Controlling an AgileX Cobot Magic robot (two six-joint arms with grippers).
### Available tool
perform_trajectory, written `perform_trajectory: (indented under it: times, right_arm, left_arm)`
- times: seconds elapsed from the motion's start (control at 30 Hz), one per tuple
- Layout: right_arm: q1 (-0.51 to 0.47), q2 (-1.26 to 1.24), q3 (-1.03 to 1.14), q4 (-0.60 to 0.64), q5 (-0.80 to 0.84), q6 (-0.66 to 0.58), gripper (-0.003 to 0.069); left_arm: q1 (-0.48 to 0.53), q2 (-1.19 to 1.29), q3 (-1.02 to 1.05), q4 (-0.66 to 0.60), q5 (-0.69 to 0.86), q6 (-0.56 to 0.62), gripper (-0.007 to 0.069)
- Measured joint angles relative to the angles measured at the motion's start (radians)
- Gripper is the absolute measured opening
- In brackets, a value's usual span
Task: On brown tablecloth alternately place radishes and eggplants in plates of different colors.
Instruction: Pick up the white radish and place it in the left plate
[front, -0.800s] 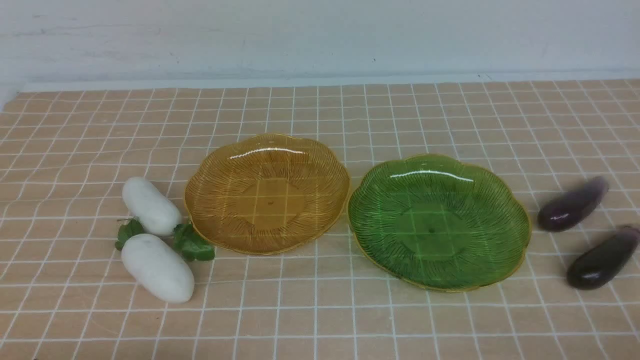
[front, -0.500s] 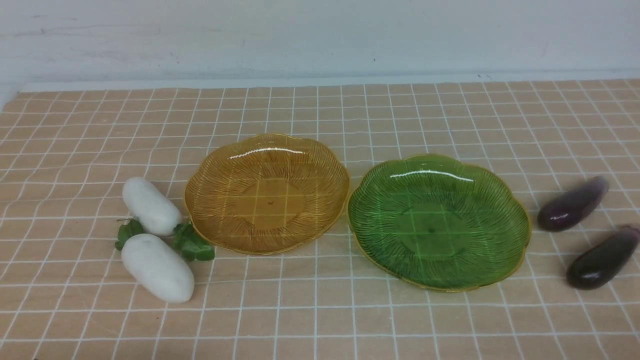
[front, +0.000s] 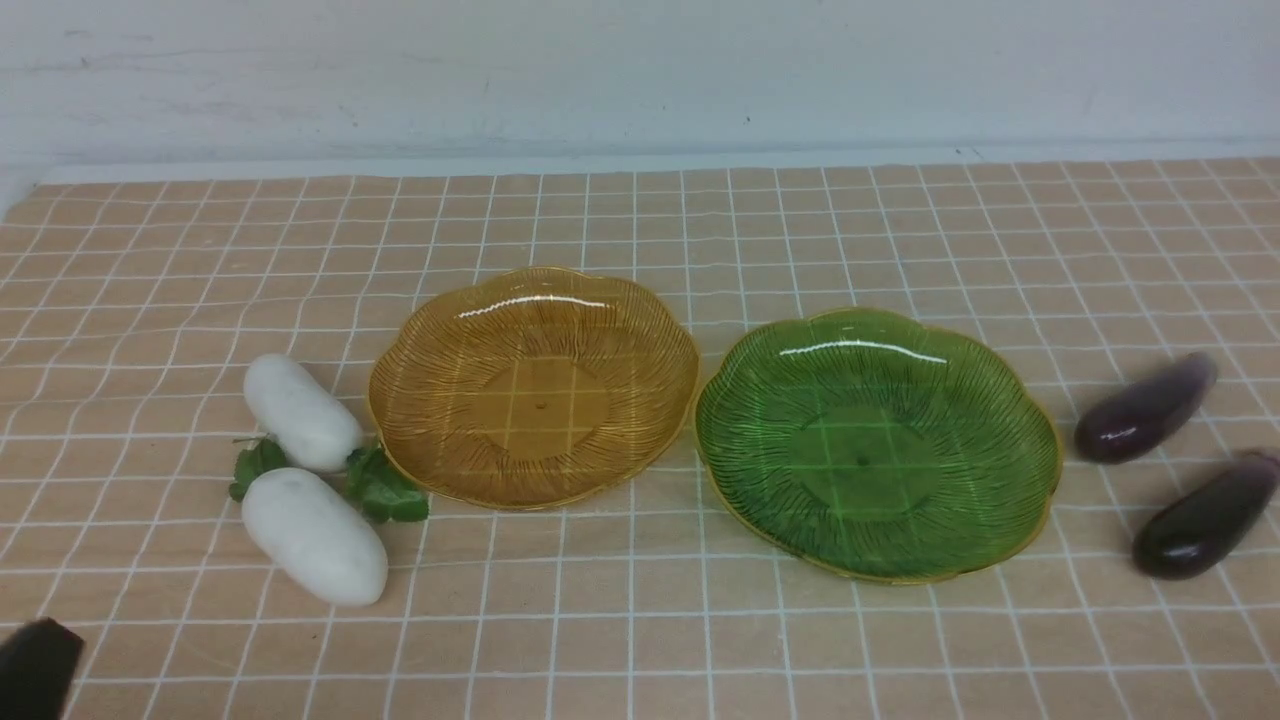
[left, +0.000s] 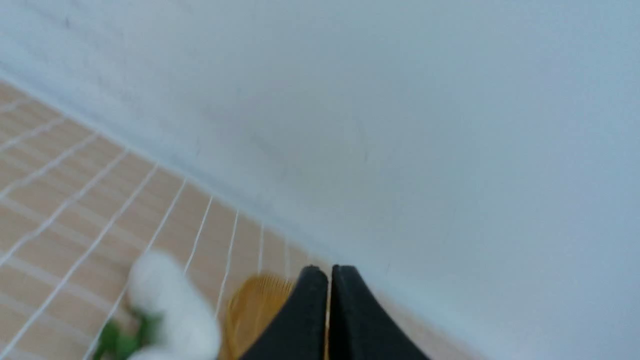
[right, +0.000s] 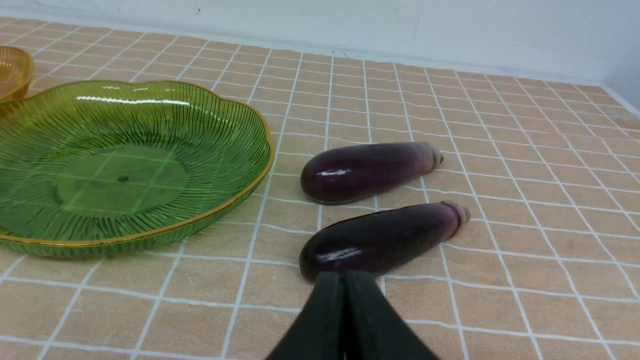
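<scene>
On the brown tablecloth an amber plate and a green plate stand side by side, both empty. Two white radishes lie left of the amber plate. Two purple eggplants lie right of the green plate. My left gripper shows at the front view's bottom left corner; in its wrist view the jaws are shut and empty, with a blurred radish and the amber plate ahead. My right gripper is shut and empty, held well above the table, back from the nearer eggplant; the farther eggplant and green plate show too.
A pale wall runs along the far edge of the cloth. The cloth is slightly wrinkled at the left. The amber plate's edge shows in the right wrist view.
My left gripper has come into the front view at the bottom left corner. The plates, radishes and eggplants have not moved.
</scene>
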Motion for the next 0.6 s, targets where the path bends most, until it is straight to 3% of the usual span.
perform_trajectory:
  times: [0.1,0.23,0.37,0.53,0.6]
  right_arm:
    - [0.000,0.000,0.000,-0.003,0.000,0.000,-0.0015]
    - [0.000,0.000,0.000,-0.014,-0.001,0.000,-0.0015]
    - [0.000,0.000,0.001,0.033,-0.041,0.030,-0.0015]
    - [0.001,0.000,0.001,0.376,-0.274,0.232,-0.0015]
    - [0.001,0.000,0.001,0.499,-0.318,0.284,-0.0015]
  left_arm:
    - [0.000,0.000,-0.020,-0.098,-0.144,-0.024,-0.0003]
    - [0.000,0.044,-0.201,-0.106,-0.081,0.026,-0.0003]
    - [0.000,0.270,-0.430,-0.100,0.227,0.178,-0.0003]
    - [0.000,0.690,-0.660,-0.026,0.659,0.234,-0.0003]
    - [0.000,0.823,-0.699,0.027,0.752,0.235,-0.0003]
